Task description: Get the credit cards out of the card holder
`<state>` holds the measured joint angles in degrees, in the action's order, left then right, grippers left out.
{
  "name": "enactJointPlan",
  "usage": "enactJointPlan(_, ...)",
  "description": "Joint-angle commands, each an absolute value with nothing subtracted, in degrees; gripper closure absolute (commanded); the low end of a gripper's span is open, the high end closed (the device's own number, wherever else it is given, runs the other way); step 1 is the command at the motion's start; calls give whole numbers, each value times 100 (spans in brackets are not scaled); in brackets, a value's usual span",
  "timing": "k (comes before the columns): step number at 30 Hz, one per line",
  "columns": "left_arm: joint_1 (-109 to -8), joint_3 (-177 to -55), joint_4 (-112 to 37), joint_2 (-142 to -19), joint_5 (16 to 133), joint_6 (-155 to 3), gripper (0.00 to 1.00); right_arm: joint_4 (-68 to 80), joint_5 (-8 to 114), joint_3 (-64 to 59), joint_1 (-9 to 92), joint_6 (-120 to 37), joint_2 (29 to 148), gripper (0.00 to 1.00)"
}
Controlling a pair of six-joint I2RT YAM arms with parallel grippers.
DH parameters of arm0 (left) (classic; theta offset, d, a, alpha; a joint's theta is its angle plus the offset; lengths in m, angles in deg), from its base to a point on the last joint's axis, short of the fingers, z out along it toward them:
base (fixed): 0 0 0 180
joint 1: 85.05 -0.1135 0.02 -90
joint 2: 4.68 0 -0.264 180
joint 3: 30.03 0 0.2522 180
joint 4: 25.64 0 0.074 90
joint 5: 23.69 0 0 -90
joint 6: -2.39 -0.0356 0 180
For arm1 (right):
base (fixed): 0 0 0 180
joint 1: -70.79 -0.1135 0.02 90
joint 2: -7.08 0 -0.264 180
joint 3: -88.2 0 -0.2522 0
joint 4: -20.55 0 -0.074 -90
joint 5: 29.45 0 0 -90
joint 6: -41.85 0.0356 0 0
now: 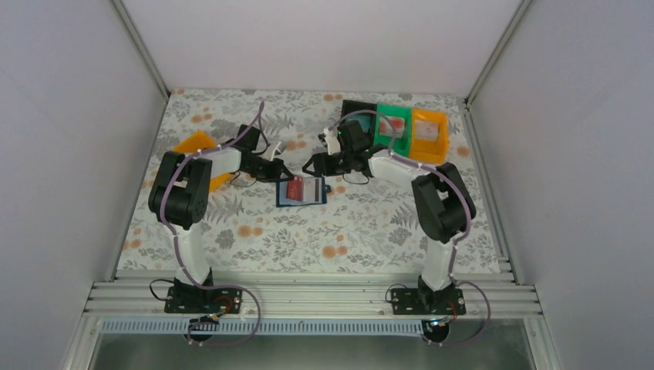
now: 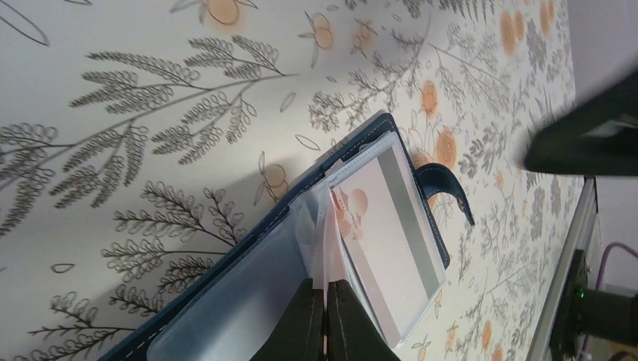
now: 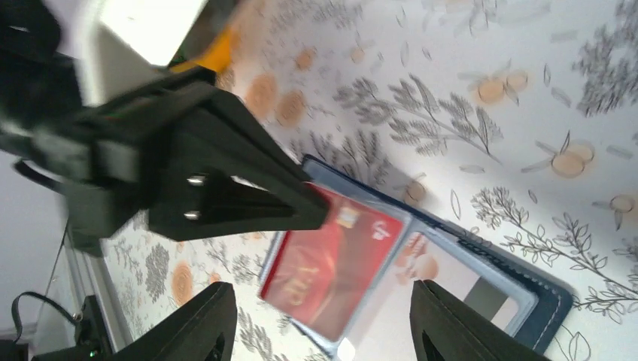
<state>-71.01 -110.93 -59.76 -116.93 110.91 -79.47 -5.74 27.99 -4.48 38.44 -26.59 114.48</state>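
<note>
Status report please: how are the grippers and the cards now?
Left gripper shut, pinching a card holder sleeve. Right gripper open over red card. Nothing in the way.

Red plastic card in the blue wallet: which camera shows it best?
The right wrist view. The red plastic card is big and facing the camera there, lying in the open navy-blue folding wallet. The top view shows it only as a tiny red patch. The left wrist view shows the wallet, but nothing clearly red.

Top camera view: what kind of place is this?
Probably a robot test booth: plain white walls box in a flowery table, the left arm and right arm are bolted to a metal rail, and a green bin sits behind.
</note>
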Motion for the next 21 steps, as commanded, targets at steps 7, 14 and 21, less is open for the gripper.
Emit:
enactJointPlan(7,-7081,-10763,-5812,-11213,11927,-9489,97,-90,555,-506,4538,-3717,12180,33)
enactJointPlan(14,-7075,-10752,-5942,-11059,12072,-10382,98,-1446,294,447,4626,-5535,12862,31)
enactJointPlan(21,-7022,-10942,-6511,-10945,12108,-11730,98,-1903,267,1077,4671,-6158,13252,20)
